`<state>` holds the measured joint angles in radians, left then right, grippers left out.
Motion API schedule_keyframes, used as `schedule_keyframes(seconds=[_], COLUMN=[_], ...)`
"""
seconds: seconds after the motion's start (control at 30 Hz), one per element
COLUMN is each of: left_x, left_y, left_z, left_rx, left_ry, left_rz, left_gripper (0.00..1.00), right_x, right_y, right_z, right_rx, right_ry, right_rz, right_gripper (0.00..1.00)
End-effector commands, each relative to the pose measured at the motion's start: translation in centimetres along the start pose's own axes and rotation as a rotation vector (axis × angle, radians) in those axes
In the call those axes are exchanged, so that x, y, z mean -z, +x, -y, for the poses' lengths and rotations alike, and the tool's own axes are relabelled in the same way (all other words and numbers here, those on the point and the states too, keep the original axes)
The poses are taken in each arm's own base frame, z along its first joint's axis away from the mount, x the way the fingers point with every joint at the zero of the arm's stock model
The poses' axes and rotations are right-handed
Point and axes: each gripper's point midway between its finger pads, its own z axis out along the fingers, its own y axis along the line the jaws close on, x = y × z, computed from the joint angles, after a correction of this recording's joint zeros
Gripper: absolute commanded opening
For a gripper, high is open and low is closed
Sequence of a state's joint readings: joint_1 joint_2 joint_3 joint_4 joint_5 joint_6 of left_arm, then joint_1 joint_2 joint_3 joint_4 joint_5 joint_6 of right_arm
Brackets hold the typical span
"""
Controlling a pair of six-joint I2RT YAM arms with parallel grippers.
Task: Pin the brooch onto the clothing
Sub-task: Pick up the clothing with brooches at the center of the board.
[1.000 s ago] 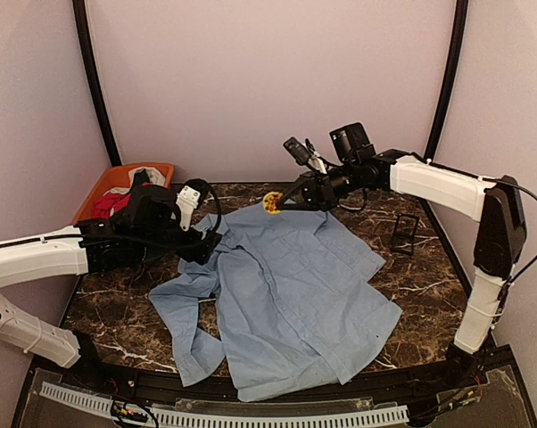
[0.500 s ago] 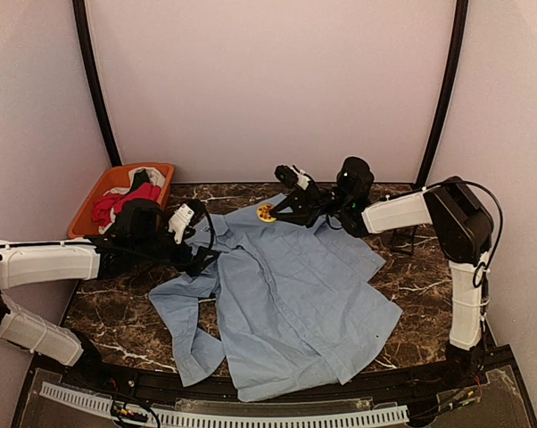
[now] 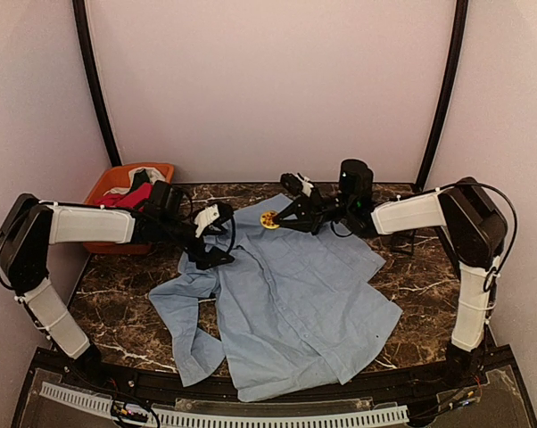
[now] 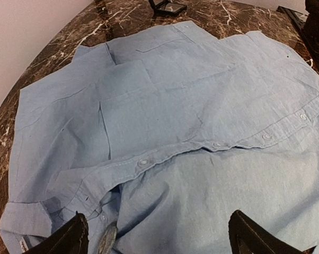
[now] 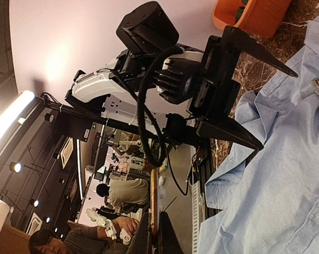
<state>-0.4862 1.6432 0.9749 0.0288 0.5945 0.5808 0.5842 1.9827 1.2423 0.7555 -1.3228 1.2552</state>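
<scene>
The light blue shirt (image 3: 295, 285) is spread out on the dark marble tabletop (image 3: 117, 294). The yellow brooch (image 3: 269, 220) is pinched in the right pincer (image 3: 278, 218), whose fingers are pressed together on it, at the shirt's far edge. The left pincer (image 4: 159, 238) is held spread wide, low over the shirt near its buttoned front edge.

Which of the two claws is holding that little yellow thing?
The right gripper, shut on the yellow brooch near the far edge of the light blue shirt; the left gripper hangs open and empty.
</scene>
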Motion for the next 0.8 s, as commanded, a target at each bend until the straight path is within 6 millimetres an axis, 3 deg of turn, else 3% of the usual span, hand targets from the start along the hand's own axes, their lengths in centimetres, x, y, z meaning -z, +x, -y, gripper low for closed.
schedule_keyframes(seconds=[0.0, 0.1, 0.3, 0.77], left_x=[-0.7, -1.2, -1.9, -3.6], left_y=[1.0, 2.3, 2.8, 3.2], left_z=[1.9, 2.0, 1.6, 0.4], left_rx=[-0.08, -0.072, -0.069, -0.031], left_ry=[0.163, 0.188, 0.177, 0.164], left_rz=[-0.032, -0.088, -0.096, -0.088], left_gripper=[0.89, 0.84, 0.68, 0.51], right_x=[0.6, 0.8, 0.8, -0.6], right_y=[0.5, 0.8, 1.0, 1.0], right_z=[-1.1, -1.3, -1.2, -0.9], right_rx=[0.055, 0.061, 0.055, 0.047], right_ry=[0.032, 0.049, 0.058, 0.047], right_rz=[0.021, 0.031, 0.042, 0.021], right_gripper=[0.0, 0.0, 0.0, 0.0])
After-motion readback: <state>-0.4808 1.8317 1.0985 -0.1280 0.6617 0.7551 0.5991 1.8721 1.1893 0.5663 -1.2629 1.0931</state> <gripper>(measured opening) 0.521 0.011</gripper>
